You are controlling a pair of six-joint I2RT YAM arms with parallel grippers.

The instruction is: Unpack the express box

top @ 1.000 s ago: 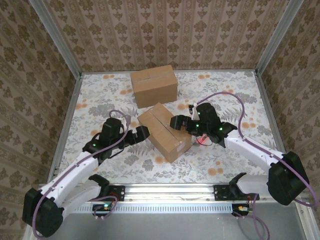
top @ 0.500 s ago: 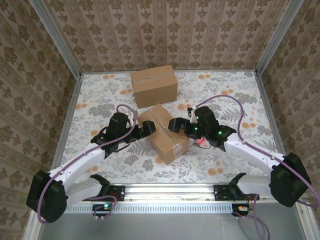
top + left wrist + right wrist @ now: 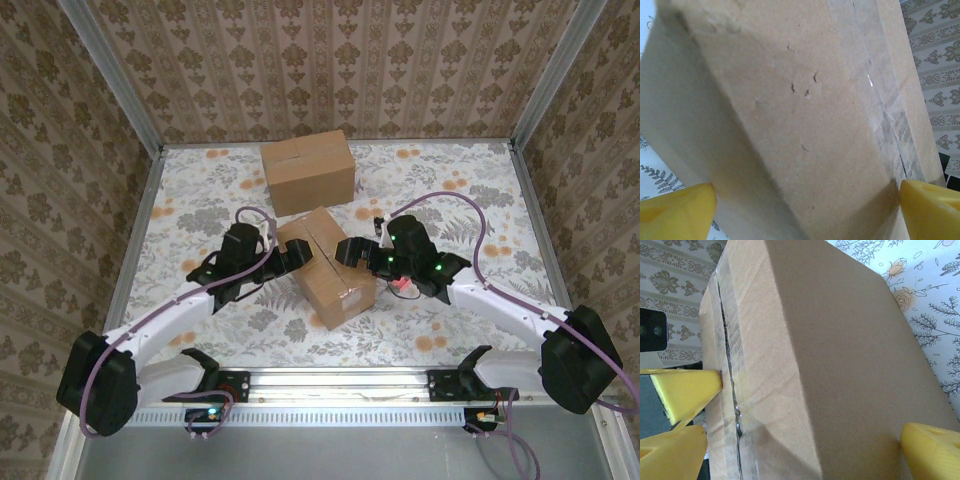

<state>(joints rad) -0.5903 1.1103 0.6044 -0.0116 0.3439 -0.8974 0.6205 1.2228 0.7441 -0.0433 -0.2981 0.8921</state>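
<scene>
- Worktop, one, under a floral cover: you have two cardboard boxes and two arms on it.
- Left arm, one: it reaches from the near edge towards the middle of the worktop.
- Left gripper, one: its yellow fingers stand wide apart at the left end of the taped box, with the cardboard between them. You cannot tell whether the pads press on it or merely straddle it.
- Second box, one: shut, resting against the far edge of the worktop, a little left of its middle.
- Taped box, one: at the middle of the worktop, turned askew to its edges, flaps closed, with clear tape along the top seam.
- Right gripper, one: released, jaws spread wide around the right end of the taped box.
- Right arm, one: it comes in from the near right corner.
</scene>
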